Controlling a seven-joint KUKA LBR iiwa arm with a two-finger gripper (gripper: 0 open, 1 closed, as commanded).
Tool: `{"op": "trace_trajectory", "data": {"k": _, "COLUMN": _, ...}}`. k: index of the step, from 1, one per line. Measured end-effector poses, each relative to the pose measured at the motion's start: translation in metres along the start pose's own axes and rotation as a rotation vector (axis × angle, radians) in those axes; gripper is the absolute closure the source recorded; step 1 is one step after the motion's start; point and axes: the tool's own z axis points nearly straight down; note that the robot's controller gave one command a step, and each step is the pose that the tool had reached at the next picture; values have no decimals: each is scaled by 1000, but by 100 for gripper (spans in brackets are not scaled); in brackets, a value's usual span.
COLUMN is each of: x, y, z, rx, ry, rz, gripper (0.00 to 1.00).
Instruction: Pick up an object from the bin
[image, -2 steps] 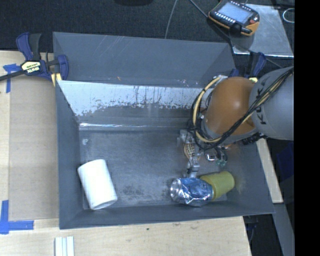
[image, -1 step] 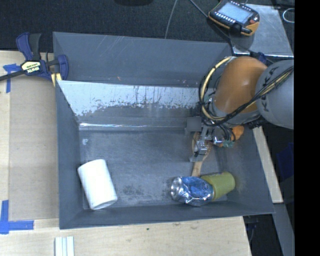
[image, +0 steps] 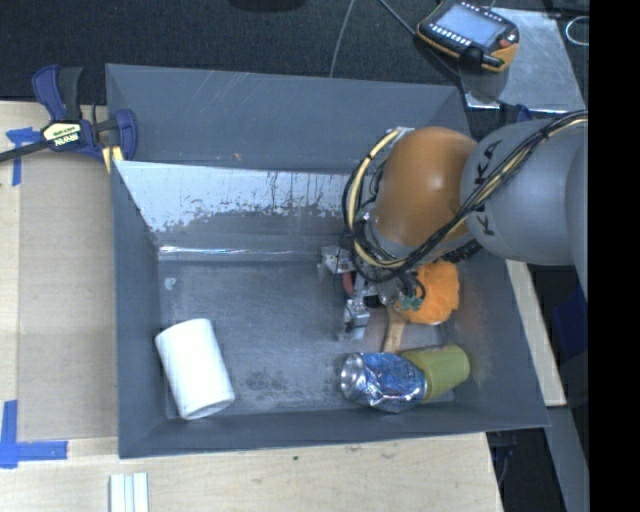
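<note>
My gripper (image: 355, 312) hangs under the orange wrist cover, right of the bin's middle, its tip close to the floor. Just right of it lies a fuzzy orange ball-like thing (image: 437, 290), partly covered by the wrist. A tan wooden stick (image: 392, 334) lies beside the gripper tip, running toward the front. In front of the gripper sits a blue and silver drink can on its side, touching an olive-green cylinder (image: 442, 368). Nothing shows between the fingers.
A white paper roll (image: 196, 367) lies on its side in the front left corner. The arm comes in from the right over the bin's right wall. Bare floor stretches between the roll and the gripper.
</note>
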Motion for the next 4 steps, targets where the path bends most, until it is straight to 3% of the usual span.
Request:
{"op": "trace_trajectory", "data": {"k": 1, "x": 0, "y": -5, "z": -1, "rx": 3, "ry": -2, "rz": 9, "gripper": 100}}
{"op": "trace_trajectory", "data": {"k": 2, "x": 7, "y": -55, "z": -84, "rx": 6, "ry": -13, "rz": 1, "gripper": 100}}
{"op": "trace_trajectory", "data": {"k": 3, "x": 73, "y": -65, "z": -147, "rx": 8, "ry": -19, "rz": -35, "gripper": 100}}
{"op": "trace_trajectory", "data": {"k": 4, "x": 72, "y": -64, "z": -143, "rx": 7, "ry": -15, "rz": -36, "gripper": 0}}
